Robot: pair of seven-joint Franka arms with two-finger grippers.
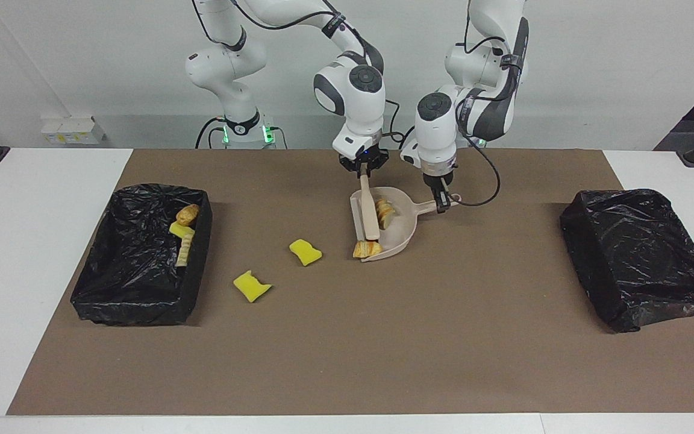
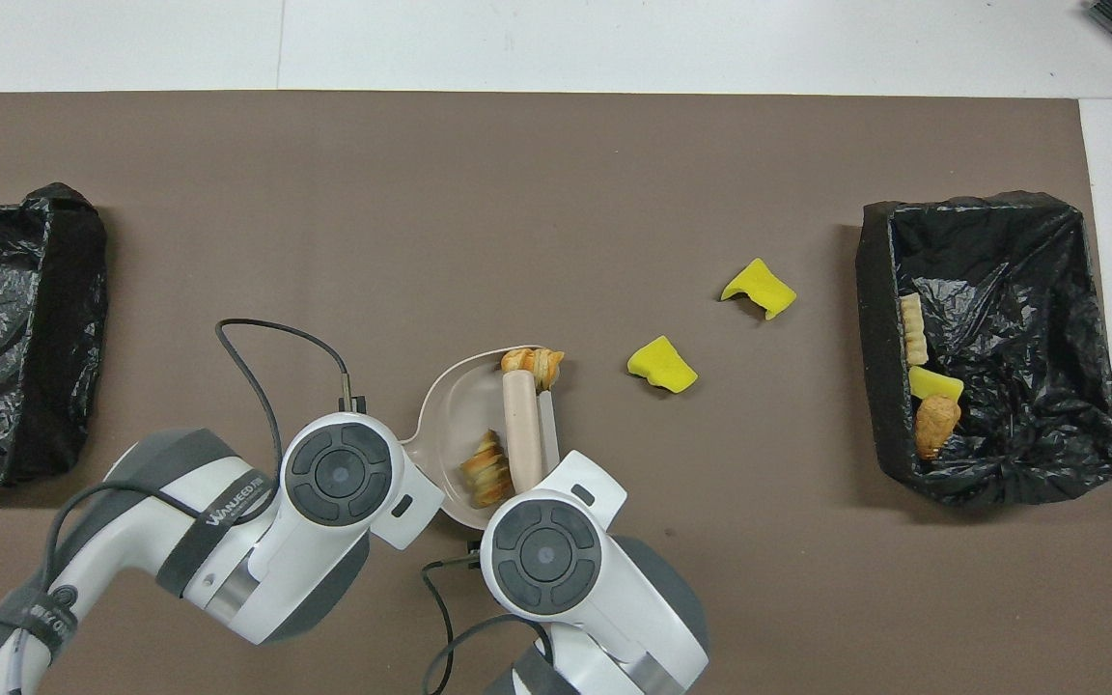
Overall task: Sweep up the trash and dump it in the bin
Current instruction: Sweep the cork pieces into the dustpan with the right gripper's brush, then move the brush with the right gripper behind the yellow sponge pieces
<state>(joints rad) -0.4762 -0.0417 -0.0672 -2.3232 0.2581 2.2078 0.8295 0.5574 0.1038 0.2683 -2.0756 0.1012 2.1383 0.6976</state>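
Two pastry scraps sit at the dustpan (image 1: 396, 232), one (image 1: 386, 213) inside, one (image 1: 367, 248) at its lip, brush (image 1: 370, 211) across the mouth clamped in the right gripper (image 1: 363, 170), left gripper (image 1: 442, 204) clamped on the dustpan handle, two yellow sponges (image 1: 305, 252) (image 1: 251, 286) toward the right arm's bin (image 1: 199, 265), which holds two scraps (image 1: 183, 232) and a yellow sponge.

One camera faces the robots from high across; another looks steeply down; both share the table (image 1: 70, 181)

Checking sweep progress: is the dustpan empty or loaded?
Loaded: one tan lump lies in the dustpan; another sits at its lip.
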